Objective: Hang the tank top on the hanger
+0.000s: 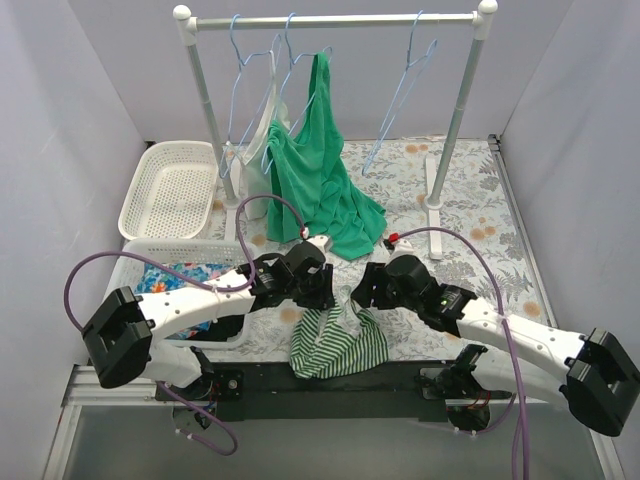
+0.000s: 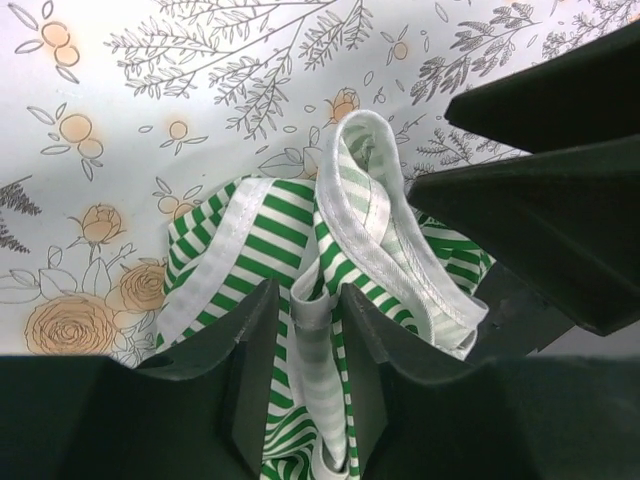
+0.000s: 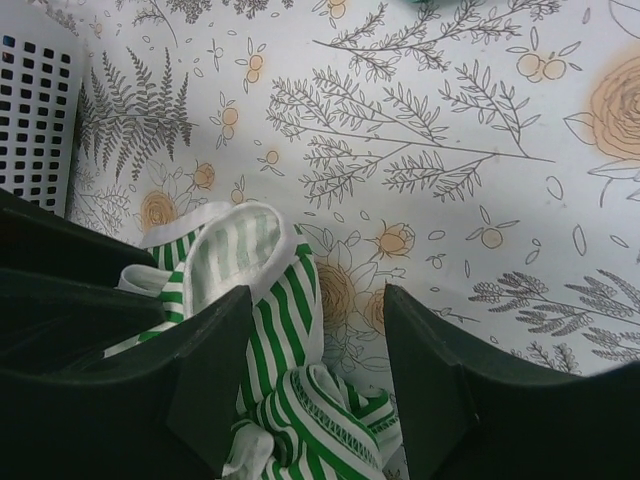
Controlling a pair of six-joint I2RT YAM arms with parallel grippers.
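Striped tank top [image 1: 338, 342] lying at the near table edge

Your left gripper [image 2: 305, 300] is closing on the top's white trim. The cloth lies bunched between both arms. Your right gripper [image 3: 318, 300] sits over it, fingers spread. The hanger [image 1: 398, 100] hangs on the rail [image 1: 340, 19], well apart.

In view are one white tubular garment rack [image 1: 335, 19], at least three thin light-blue wire hangers [image 1: 412, 50] whose overlap hides the exact count, two white perforated plastic baskets [image 1: 170, 190], one green-and-white striped tank top [image 1: 340, 345], one solid green garment [image 1: 320, 170], one blue floral cloth [image 1: 185, 275] and two black-and-white robot arms [image 1: 200, 305].
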